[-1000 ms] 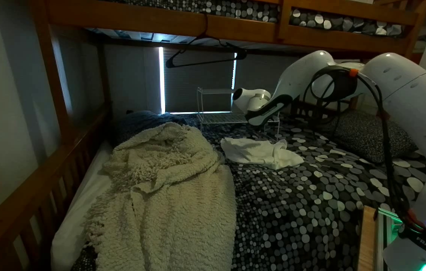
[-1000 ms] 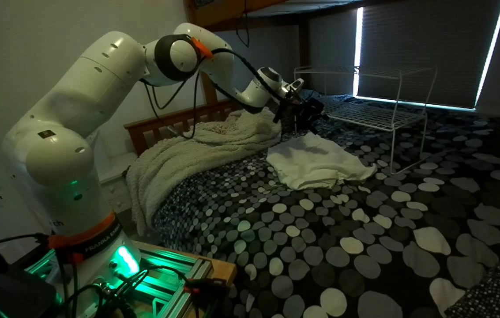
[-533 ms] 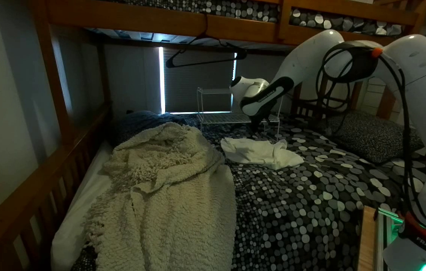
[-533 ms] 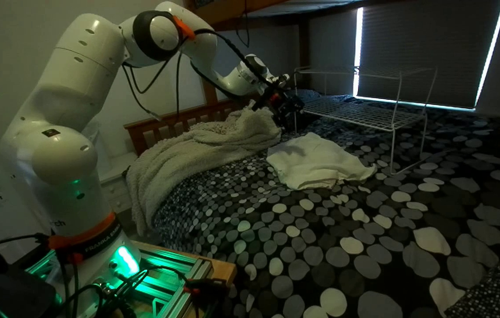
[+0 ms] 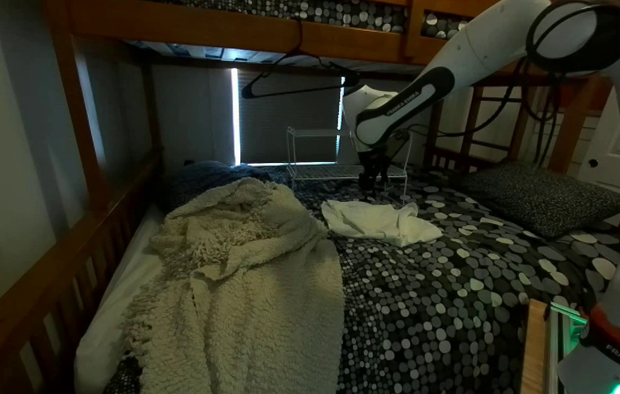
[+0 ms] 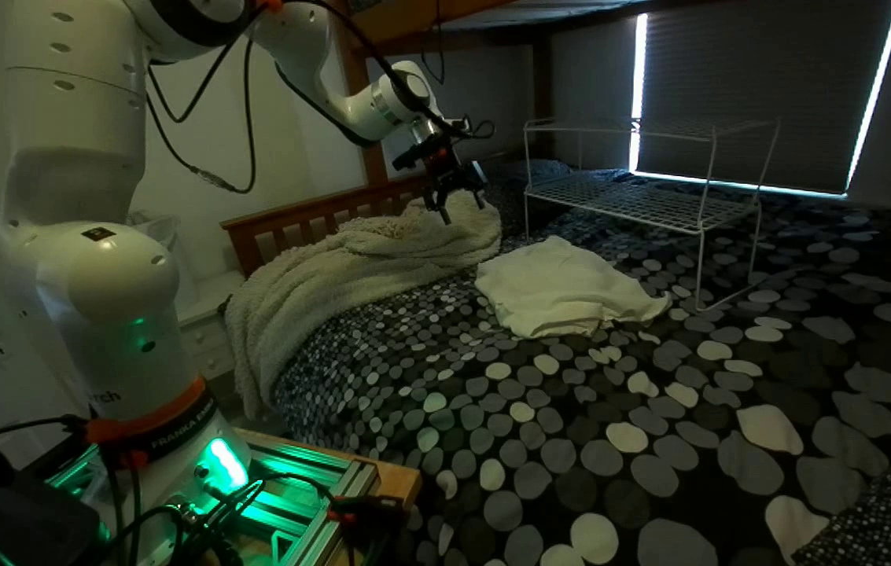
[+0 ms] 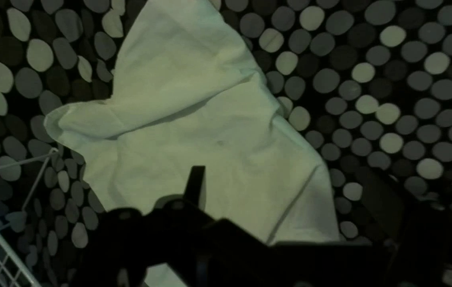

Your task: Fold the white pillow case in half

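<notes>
In an exterior view my arm (image 5: 468, 54) is what changed over the last second: elbow up and pulled back, far end turned to point down. No change in the pillow case (image 5: 378, 221), rumpled on the bedcover (image 5: 446, 306), just beside the blanket (image 5: 266, 312). In an exterior view the gripper (image 6: 463, 212) has backed off sideways and now shows against the blanket, two tips spread, nothing between them, hanging clear of the pillow case, which looks the same in shape and spot. In the wrist view the pillow case fills the middle, one finger (image 7: 197, 185) dark in front of it, rack (image 7: 4, 244) at lower left. A ridge crosses the pillow case and its edges don't match up, so I'd tag it not folded in half, or not cleanly; layers I can't tell. Meaning for the task: only the pose moved, no fold progress this second. I'd guess I'm lining up for a pinch. Next move should be down onto one edge, taking thin fabric without the bedcover; likeliest slip is bunching it instead of folding.
</notes>
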`<state>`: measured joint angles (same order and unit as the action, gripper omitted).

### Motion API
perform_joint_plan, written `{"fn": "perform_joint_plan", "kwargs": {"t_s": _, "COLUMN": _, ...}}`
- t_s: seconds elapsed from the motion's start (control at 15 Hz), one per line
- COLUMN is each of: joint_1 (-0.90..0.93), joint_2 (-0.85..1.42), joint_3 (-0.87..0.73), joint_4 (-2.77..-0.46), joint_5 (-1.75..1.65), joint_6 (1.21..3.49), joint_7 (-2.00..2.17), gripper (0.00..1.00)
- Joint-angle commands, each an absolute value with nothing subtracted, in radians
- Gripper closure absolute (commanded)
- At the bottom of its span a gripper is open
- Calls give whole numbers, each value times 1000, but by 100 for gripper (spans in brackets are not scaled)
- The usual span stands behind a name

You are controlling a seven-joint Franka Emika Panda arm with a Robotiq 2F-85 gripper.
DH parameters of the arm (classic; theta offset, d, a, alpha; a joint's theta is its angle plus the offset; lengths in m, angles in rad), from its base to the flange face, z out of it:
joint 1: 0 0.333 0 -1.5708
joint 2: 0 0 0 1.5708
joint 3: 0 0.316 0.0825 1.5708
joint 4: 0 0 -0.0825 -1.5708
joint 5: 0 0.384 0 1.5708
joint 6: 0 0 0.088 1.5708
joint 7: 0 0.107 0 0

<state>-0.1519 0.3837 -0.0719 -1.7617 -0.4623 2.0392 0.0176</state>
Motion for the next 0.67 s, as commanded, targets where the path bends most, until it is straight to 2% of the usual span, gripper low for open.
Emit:
{"fn": "perform_joint_plan", "kwargs": {"t_s": 0.0, "joint_1": -159, "joint_2": 218, "joint_3": -67, "joint_4": -1975, "joint_5": -382, "joint_6": 2204, "joint_7": -124, "gripper": 0}}
{"fn": "perform_joint_plan", "kwargs": {"t_s": 0.07, "joint_1": -158, "joint_2": 197, "joint_3": -75, "joint_4": -2015, "joint_5": -399, "joint_6": 2274, "joint_7": -151, "gripper": 0}}
{"fn": "perform_joint_plan", "kwargs": {"t_s": 0.13, "joint_1": -131, "joint_2": 281, "joint_3": -92, "joint_4": -1887, "joint_5": -410, "joint_6": 2170, "joint_7": -92, "gripper": 0}}
{"fn": "perform_joint_plan", "kwargs": {"t_s": 0.6, "joint_1": -127, "joint_2": 276, "joint_3": -98, "joint_4": -1894, "joint_5": -411, "joint_6": 2188, "joint_7": -98, "gripper": 0}}
